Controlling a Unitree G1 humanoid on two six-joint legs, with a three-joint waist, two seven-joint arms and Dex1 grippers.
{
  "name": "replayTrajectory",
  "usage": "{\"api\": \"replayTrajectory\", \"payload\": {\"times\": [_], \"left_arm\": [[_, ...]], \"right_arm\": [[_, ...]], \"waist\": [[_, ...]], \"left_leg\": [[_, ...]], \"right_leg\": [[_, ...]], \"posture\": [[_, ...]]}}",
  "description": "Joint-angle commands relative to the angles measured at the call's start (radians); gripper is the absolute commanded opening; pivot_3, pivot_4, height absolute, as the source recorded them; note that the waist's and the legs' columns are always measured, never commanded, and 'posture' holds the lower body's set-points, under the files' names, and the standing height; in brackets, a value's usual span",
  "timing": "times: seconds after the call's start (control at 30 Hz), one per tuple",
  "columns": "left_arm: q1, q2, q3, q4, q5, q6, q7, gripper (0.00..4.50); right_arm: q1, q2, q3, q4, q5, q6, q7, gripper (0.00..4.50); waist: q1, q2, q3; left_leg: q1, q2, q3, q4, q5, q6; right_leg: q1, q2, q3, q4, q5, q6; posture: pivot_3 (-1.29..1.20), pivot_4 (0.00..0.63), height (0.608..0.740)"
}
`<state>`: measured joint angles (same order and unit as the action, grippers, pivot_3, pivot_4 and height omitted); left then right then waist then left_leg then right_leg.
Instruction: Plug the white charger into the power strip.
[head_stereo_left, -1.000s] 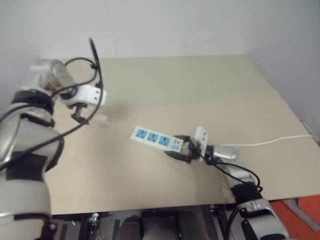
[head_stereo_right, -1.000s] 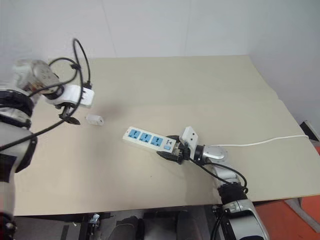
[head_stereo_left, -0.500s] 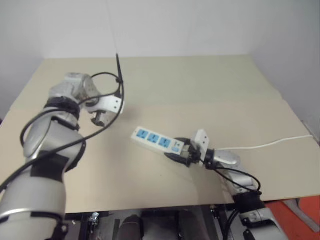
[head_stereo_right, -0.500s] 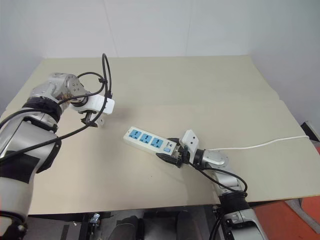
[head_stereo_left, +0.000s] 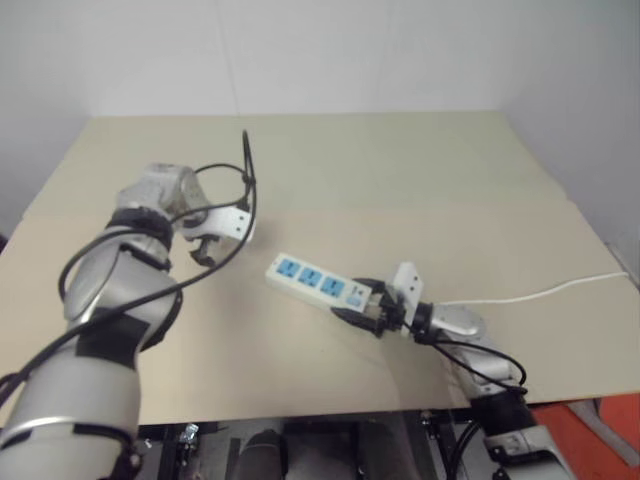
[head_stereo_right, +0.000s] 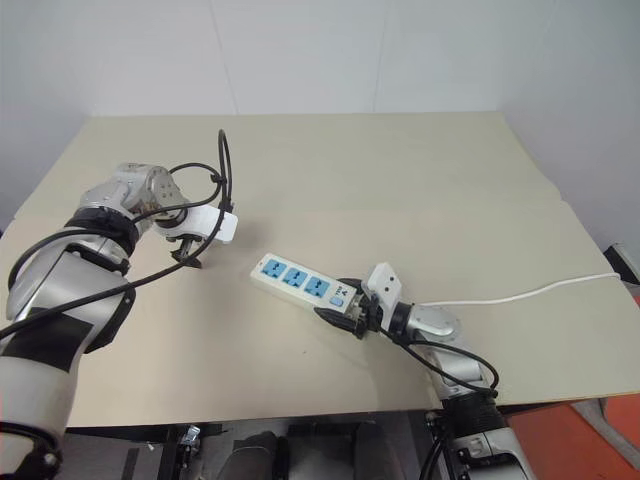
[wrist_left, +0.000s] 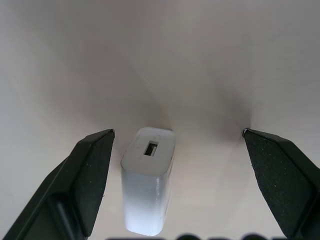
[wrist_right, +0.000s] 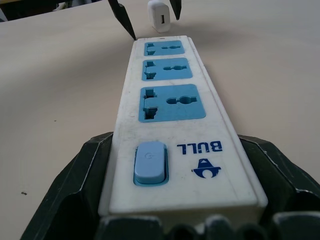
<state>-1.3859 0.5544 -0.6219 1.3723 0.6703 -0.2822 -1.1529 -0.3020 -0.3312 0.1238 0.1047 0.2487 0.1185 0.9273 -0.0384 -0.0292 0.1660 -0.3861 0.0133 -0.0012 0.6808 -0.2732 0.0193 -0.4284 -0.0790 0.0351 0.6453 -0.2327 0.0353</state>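
The white charger (wrist_left: 148, 187) lies flat on the beige table, its USB port facing the left wrist camera. My left gripper (wrist_left: 178, 132) points steeply down over it, open, one black finger on each side and neither touching; the charger lies nearer one finger. The same charger (wrist_right: 161, 16) shows beyond the far end of the power strip. The power strip (head_stereo_left: 315, 283), white with three blue socket faces, lies diagonally mid-table. My right gripper (head_stereo_left: 365, 305) is shut on its switch end, with the fingers (wrist_right: 82, 180) pressed against both long sides.
The strip's thin white cord (head_stereo_left: 540, 292) runs off to the right across the table (head_stereo_left: 400, 170). The table's near edge lies just below my right arm. A white wall stands behind the table's far edge.
My left arm has swung down and to the right, bringing its open gripper over the charger. The right gripper has kept its hold on the strip.
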Motion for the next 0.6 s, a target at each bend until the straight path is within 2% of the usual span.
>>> {"api": "replayTrajectory", "payload": {"times": [0.03, 0.53, 0.6], "left_arm": [[0.004, -0.001, 0.008, 0.002, 0.011, 0.015, 0.025, 4.50], [0.001, 0.013, 0.001, 0.008, 0.023, 0.045, 0.047, 4.50], [0.001, 0.016, 0.001, 0.008, 0.026, 0.044, 0.042, 4.11]], "right_arm": [[0.014, -0.011, -0.013, -0.052, 0.017, 0.017, -0.012, 3.44], [0.046, -0.023, -0.016, -0.096, 0.028, 0.040, -0.035, 3.44], [0.054, -0.025, -0.018, -0.105, 0.031, 0.044, -0.037, 3.44]], "waist": [[0.000, 0.000, 0.000], [0.001, 0.000, 0.000], [0.001, 0.000, 0.000]], "left_leg": [[0.000, 0.000, 0.000, 0.000, 0.000, 0.000], [0.000, 0.000, 0.000, 0.001, 0.000, 0.000], [0.000, 0.000, 0.000, 0.001, 0.000, 0.000]], "right_leg": [[0.000, 0.000, 0.000, 0.000, 0.000, 0.000], [0.000, 0.000, 0.000, 0.001, 0.000, 0.000], [0.000, 0.000, 0.000, 0.001, 0.000, 0.000]], "posture": [[0.00, 0.150, 0.740], [0.00, 0.150, 0.740], [0.00, 0.150, 0.740]]}}
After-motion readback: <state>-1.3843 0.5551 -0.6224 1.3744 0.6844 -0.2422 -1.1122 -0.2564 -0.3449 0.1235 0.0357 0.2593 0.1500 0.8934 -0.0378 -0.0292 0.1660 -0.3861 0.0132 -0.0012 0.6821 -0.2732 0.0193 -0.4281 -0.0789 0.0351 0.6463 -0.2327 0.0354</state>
